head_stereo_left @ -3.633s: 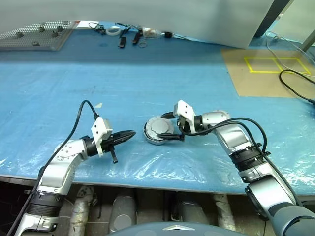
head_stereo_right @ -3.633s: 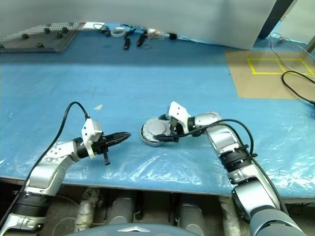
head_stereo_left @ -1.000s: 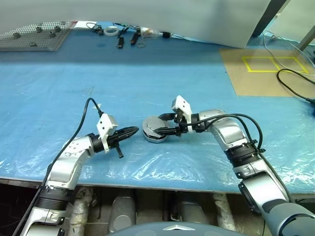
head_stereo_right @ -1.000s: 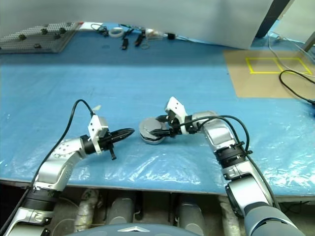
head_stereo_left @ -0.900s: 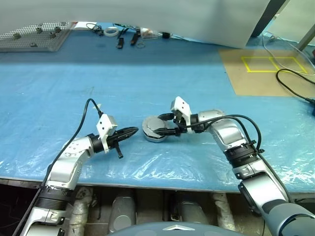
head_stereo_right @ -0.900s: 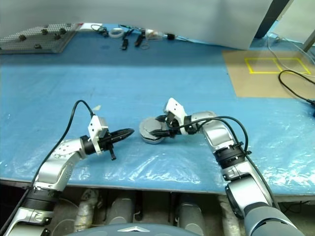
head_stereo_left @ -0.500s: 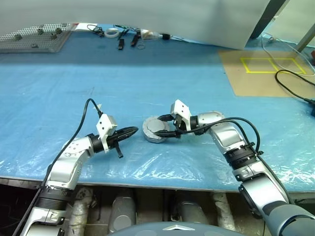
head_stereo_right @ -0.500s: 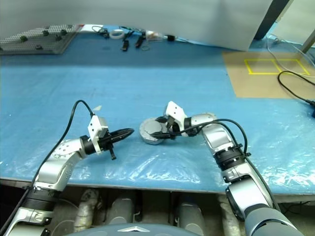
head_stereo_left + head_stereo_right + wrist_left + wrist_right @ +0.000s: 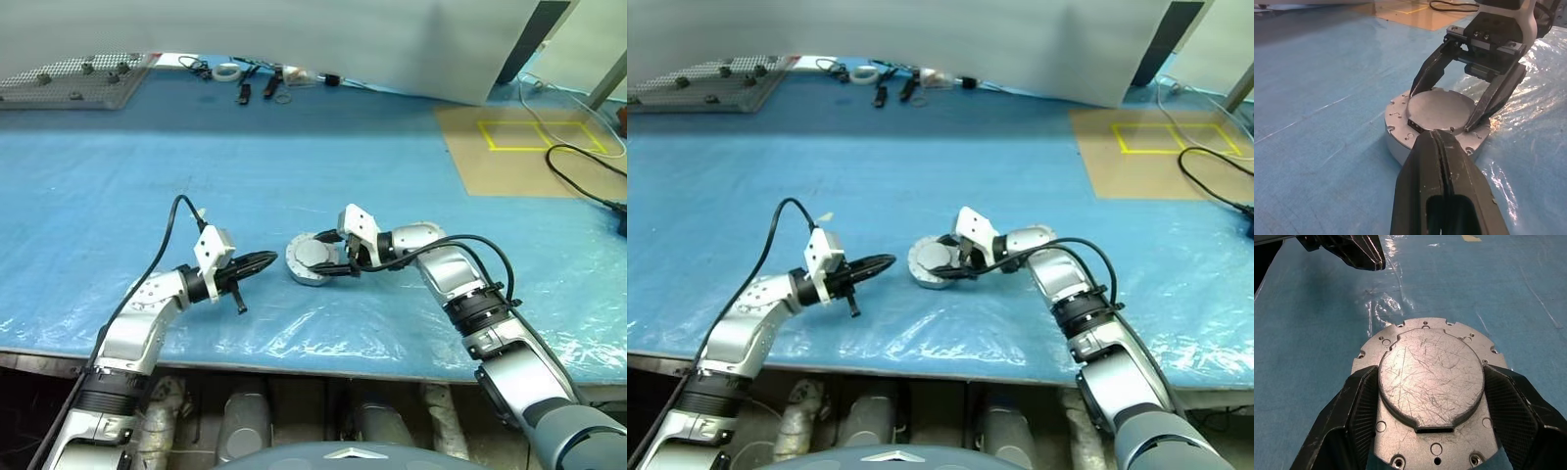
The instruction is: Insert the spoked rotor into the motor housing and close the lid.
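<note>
Lid (image 9: 1431, 377) sitting plain grey face up on motor housing (image 9: 1376, 428), on blue table cover (image 9: 294, 147) near front edge, mid-scene. Rotor + windings hidden under lid, can't confirm inside. Right gripper (image 9: 1431, 387) fingers spread wide, one each side of lid's raised centre, tips at its rim; actual contact hard to tell. Left gripper (image 9: 1442, 142) fingers pressed together, nothing between, hovering just beside housing, tips pointing at it. Small tools (image 9: 257, 78) at far edge too small to ID
</note>
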Controlling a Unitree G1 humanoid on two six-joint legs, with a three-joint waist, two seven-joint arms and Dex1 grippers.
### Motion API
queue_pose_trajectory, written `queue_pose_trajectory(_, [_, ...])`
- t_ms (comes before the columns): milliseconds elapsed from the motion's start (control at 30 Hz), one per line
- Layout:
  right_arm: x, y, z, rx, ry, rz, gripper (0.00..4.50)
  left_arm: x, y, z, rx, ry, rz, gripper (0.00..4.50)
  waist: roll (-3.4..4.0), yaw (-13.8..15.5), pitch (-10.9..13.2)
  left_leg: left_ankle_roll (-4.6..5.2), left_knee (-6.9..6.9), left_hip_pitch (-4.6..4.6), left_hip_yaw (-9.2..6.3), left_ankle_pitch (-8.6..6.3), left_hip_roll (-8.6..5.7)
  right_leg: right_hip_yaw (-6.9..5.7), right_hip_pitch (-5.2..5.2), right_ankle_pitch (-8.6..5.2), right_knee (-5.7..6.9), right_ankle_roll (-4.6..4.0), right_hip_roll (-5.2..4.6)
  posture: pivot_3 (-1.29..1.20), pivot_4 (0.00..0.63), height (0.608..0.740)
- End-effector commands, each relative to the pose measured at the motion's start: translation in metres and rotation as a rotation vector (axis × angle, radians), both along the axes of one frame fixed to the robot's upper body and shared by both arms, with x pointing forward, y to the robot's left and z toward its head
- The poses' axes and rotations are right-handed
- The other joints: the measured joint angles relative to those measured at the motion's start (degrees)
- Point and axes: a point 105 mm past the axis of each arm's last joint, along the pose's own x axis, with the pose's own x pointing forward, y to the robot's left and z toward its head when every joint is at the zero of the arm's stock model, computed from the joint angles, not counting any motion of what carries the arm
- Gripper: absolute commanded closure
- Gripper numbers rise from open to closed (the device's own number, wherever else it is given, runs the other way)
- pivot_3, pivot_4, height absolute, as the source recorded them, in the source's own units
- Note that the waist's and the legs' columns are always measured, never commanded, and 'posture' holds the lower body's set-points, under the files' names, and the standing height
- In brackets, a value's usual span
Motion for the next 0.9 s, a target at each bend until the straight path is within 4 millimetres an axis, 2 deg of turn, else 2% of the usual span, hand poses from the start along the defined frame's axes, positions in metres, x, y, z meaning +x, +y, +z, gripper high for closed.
queue_pose_trajectory(33, [-0.006,-0.016,-0.036,-0.102,0.129,-0.054,1.51,0.009,-0.012,0.008,0.005,-0.046,-0.024,4.5,0.0,0.0,0.0,0.0,-0.02,-0.01,0.0,0.0,0.0,0.0,-0.01,0.0,-0.01,0.0,0.0,0.0,0.15,0.74])
queue_pose_trajectory(233, [-0.004,-0.015,-0.03,-0.084,0.124,-0.06,1.51,0.016,-0.029,0.0,0.02,-0.045,-0.072,4.5,-0.02,-0.1,0.0,0.01,-0.12,-0.1,0.01,0.0,-0.01,0.0,-0.11,0.0,-0.1,0.0,0.0,0.0,0.15,0.74])
queue_pose_trajectory(567, [-0.005,-0.019,-0.03,-0.082,0.126,-0.08,1.51,0.026,-0.018,-0.016,0.067,-0.028,-0.034,4.5,-0.02,0.1,0.0,0.01,-0.16,-0.17,0.01,0.0,-0.01,-0.01,-0.18,0.0,-0.13,0.0,0.0,0.0,0.15,0.74])
queue_pose_trajectory(900, [-0.006,-0.02,-0.03,-0.078,0.129,-0.089,1.51,0.022,-0.029,-0.025,0.088,-0.02,-0.072,4.5,-0.02,0.5,0.0,0.0,-0.23,-0.17,0.01,0.0,-0.02,-0.01,-0.17,0.0,-0.26,0.0,0.0,0.0,0.15,0.74])
